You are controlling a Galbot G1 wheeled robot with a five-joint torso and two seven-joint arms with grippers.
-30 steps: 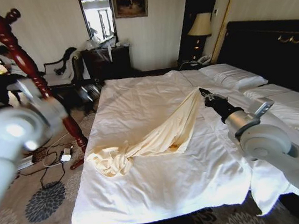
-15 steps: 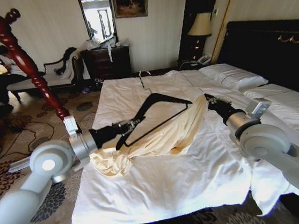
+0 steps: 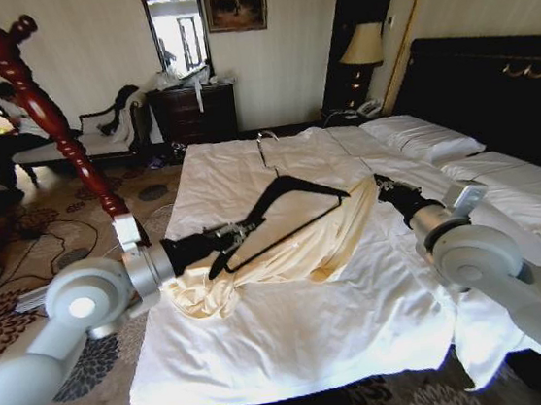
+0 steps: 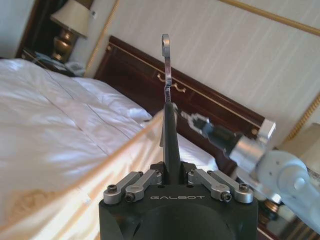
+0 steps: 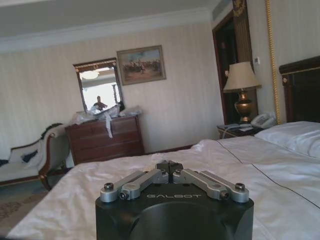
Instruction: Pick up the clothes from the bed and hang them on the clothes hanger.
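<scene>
Right claw (image 3: 380, 181): clenched on the raised end of the cream top (image 3: 286, 250); the exact pinch point is hidden by fabric in the head view, and the right wrist view shows its fingers (image 5: 170, 170) pressed together. Left claw (image 3: 218, 239): grasping the black hanger (image 3: 286, 206) at one end, held above the top; the silver hook (image 4: 166, 60) points toward the far side of the bed. The thin, soft top drapes from the right claw down to a bunched heap (image 3: 198, 294) near the left edge of the bed (image 3: 296, 336). White sheets are wrinkled, with pillows (image 3: 425, 143) at the right by the black headboard (image 3: 492, 89). Twisted red-brown coat stand (image 3: 40, 107) stands far left; patterned carpet (image 3: 84, 365) lies below.
</scene>
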